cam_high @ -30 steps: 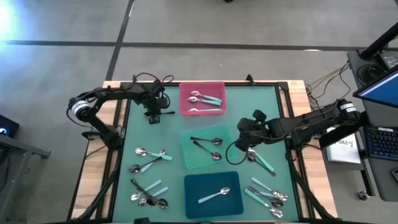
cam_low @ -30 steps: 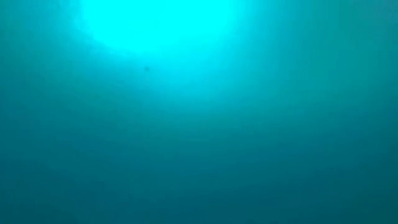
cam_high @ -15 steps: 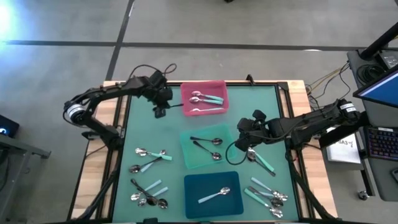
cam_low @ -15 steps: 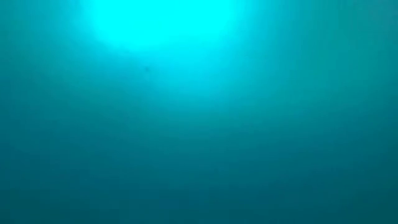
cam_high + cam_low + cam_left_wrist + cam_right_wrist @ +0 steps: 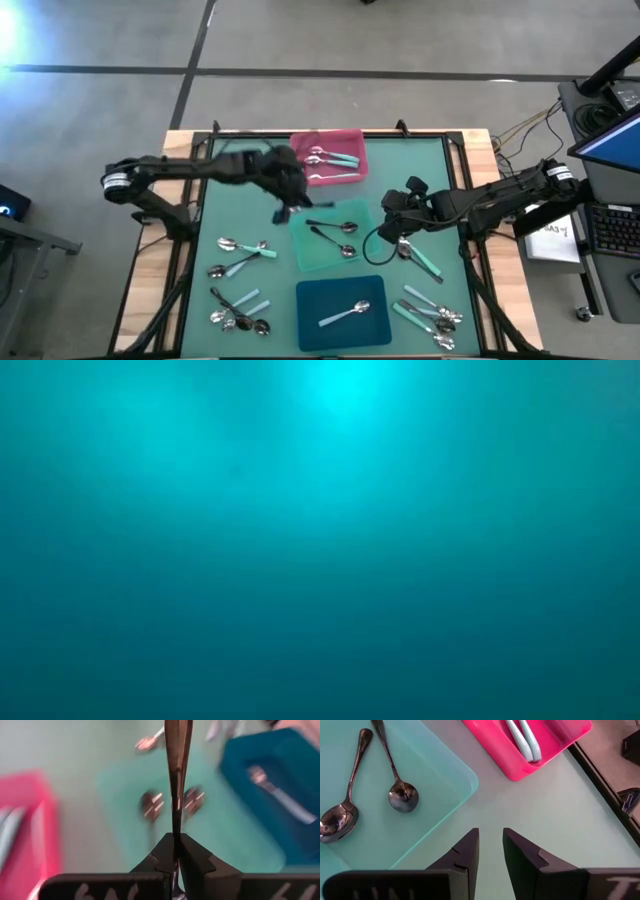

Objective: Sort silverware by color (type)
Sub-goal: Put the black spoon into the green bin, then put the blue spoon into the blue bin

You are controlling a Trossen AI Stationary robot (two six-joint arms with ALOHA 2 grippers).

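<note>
Green matting covers the table point(image 5: 250, 170), and nearest the front edge, at six o'clock, a dark-teal tray point(image 5: 345, 310) holds one pale-handled spoon point(image 5: 346, 313); loose spoons point(image 5: 238, 310) lie at seven o'clock and more loose spoons point(image 5: 432, 312) at five. Toward the centre, a mint tray point(image 5: 335, 238) carries two dark-handled spoons point(image 5: 350, 785). At three o'clock the right gripper point(image 5: 490, 851) hangs just beside that tray, its fingers partly apart with nothing between them. At eleven o'clock of the mint tray the left gripper point(image 5: 176, 851) is clamped tight on a dark spoon handle point(image 5: 177, 765). Farthest back, at twelve o'clock, a pink tray point(image 5: 327, 158) holds teal-handled spoons point(image 5: 332, 157)
</note>
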